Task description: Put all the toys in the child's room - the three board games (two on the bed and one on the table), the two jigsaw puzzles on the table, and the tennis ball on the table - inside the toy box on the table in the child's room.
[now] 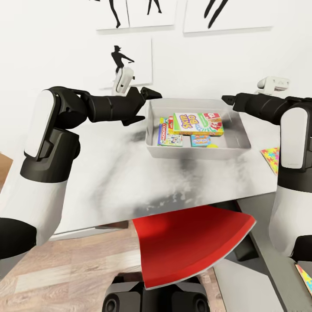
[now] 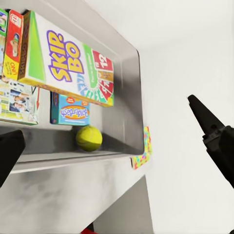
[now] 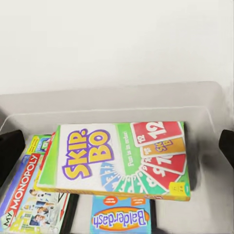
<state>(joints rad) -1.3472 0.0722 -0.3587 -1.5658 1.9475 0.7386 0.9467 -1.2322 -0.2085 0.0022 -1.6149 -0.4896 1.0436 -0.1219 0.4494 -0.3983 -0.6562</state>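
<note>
Grey Bin Holds Games as Both Arms Flank It

Grey toy box point(image 1: 197, 151) sits on the table point(image 1: 108, 182), holding SKIP-BO box point(image 1: 198, 123), MONOPOLY box point(image 1: 169, 136), blue game point(image 1: 200, 140) and tennis ball point(image 2: 88, 138). Left gripper point(image 1: 151, 93), fingers spread, reaches at its far-left corner; right gripper point(image 1: 227, 100), also parted, at its far-right. Two jigsaw puzzles lie right.

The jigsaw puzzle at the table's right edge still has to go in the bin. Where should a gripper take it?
Take the jigsaw puzzle by its outer edge, coming from the table's right side with the right gripper. It is a thin flat square lying flush, so there is little to pinch from above; in the left wrist view its corner seems clear of the edge.
</note>
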